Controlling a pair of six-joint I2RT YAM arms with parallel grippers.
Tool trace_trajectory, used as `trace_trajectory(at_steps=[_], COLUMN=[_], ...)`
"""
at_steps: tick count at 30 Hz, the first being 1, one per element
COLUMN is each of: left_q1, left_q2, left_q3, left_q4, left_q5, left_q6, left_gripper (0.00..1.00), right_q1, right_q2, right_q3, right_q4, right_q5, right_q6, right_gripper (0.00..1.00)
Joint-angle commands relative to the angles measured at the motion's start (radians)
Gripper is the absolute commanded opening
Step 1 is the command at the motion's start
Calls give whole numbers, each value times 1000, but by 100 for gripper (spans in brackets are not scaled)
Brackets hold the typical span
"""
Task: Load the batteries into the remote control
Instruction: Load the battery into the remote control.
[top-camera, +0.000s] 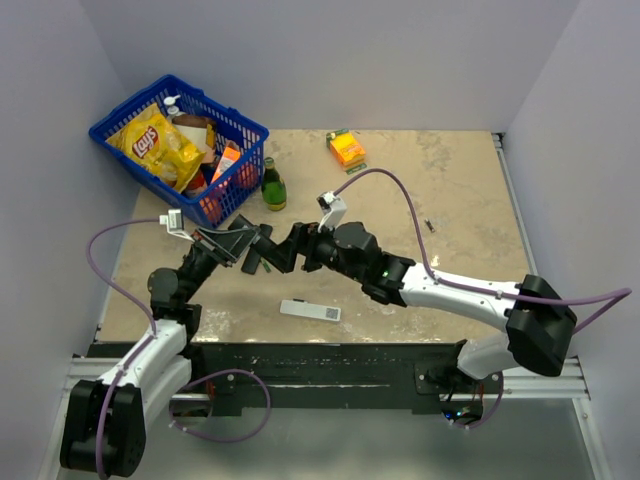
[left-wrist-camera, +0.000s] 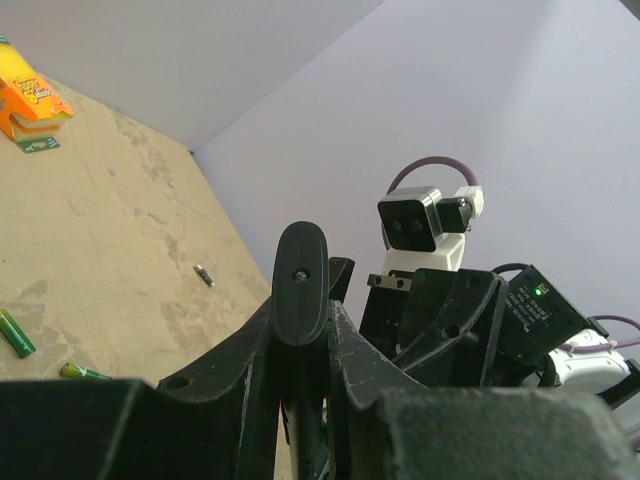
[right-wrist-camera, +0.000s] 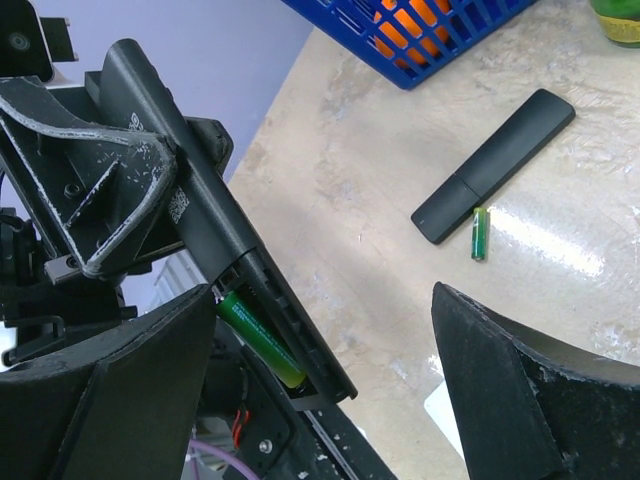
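My left gripper (top-camera: 238, 243) is shut on the black remote control (right-wrist-camera: 190, 200), and one rounded end of the remote (left-wrist-camera: 300, 285) stands up between its fingers. The remote's battery bay is open, with one green battery (right-wrist-camera: 260, 338) lying in it. My right gripper (right-wrist-camera: 330, 385) is open just beside the bay, one finger on each side and nothing between them; from above the right gripper (top-camera: 282, 250) sits close against the left one. A loose battery (right-wrist-camera: 479, 233) lies on the table next to a second black remote control (right-wrist-camera: 495, 165). Two more batteries (left-wrist-camera: 15, 332) (left-wrist-camera: 85, 373) lie on the table.
A blue basket (top-camera: 110, 128) of snacks stands at the back left, with a green bottle (top-camera: 272, 185) beside it. An orange packet (top-camera: 346, 148) lies at the back. A flat white remote (top-camera: 310, 311) rests near the front edge. A small metal piece (left-wrist-camera: 204, 275) lies to the right.
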Motion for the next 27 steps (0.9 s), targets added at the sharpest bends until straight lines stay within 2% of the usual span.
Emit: trace_trajectory(at_steps=[1, 19, 27], left_q1=[0, 0, 0], left_q2=[-27, -7, 14], left_q3=[27, 50, 41], left_q4=[73, 99, 103], left_q5=[-23, -14, 3], left_q6=[-2, -11, -8], left_gripper=[0, 0, 0], right_q1=[-3, -3, -4], right_q2=[-37, 9, -11], right_q3=[-32, -29, 21], right_q4=[11, 86, 35], right_q5=[54, -64, -76], right_q6=[14, -26, -103], right_gripper=[88, 88, 92])
